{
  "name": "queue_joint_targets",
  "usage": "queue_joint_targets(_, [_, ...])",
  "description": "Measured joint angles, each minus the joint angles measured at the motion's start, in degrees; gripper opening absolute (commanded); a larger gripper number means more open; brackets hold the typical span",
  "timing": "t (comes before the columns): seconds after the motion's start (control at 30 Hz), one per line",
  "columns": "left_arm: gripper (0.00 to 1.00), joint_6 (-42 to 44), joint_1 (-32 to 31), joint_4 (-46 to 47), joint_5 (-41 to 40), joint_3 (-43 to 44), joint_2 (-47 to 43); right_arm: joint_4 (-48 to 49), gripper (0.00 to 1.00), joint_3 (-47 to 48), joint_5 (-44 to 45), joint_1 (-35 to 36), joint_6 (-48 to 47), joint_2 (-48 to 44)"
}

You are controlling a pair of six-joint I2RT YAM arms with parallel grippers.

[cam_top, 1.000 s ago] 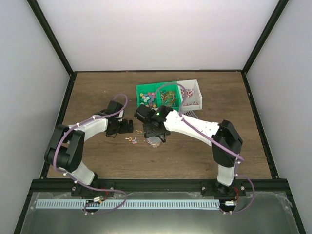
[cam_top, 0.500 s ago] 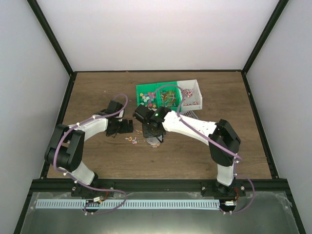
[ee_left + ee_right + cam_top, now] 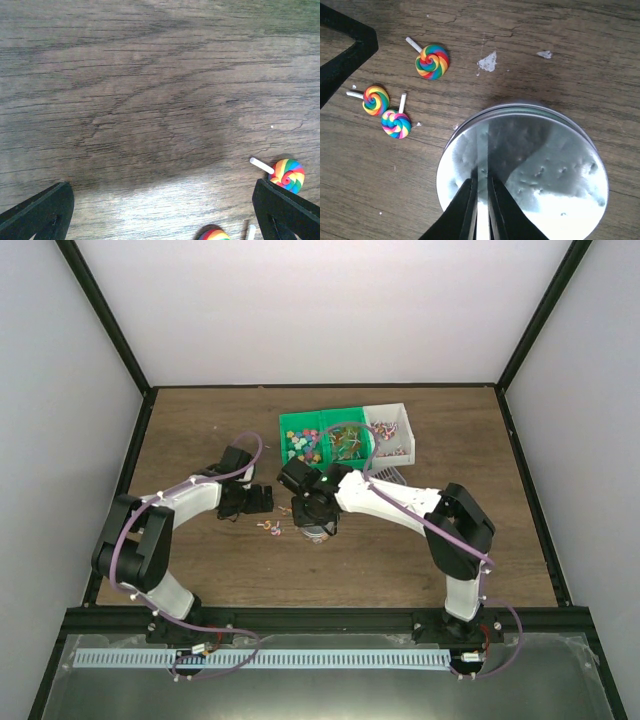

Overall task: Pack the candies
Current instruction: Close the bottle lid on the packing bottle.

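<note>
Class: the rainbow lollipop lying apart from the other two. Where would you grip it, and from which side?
The lollipop lies flat, so come from straight above and pinch its round head across the rim, crosswise to the stick. The head looks thickest; the thin stick would likely slip.

Wooden table (image 3: 200,570): dark brown grain, bare over most of surface.
Far middle: green divided bin (image 3: 290,422) and white bin (image 3: 400,412), side by side, walls touching.
Near centre, on near side of bins: round silver tin (image 3: 530,165), closed, standing flat on wood.
Just left of tin, not touching it: three rainbow lollipops (image 3: 432,61) lying flat with white sticks, two close together and third a little apart.
White flecks (image 3: 487,61) on wood near tin's rim.
</note>
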Motion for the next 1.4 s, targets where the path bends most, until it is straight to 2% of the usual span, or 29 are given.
queue_joint_targets(0.8, [1.00, 0.35, 0.00, -0.81, 0.02, 0.74, 0.57, 1.27, 0.11, 0.42, -0.57, -2.71, -1.29, -0.22])
queue_joint_targets(1.1, [1.00, 0.35, 0.00, -0.92, 0.02, 1.27, 1.11, 2.58, 0.12, 1.27, 1.57, -2.71, -2.75, -5.03])
queue_joint_targets(1.4, [1.00, 0.42, 0.00, -0.96, -0.02, 1.84, 1.64, 3.58, 0.13, -0.50, -0.87, -3.04, -2.75, -0.96])
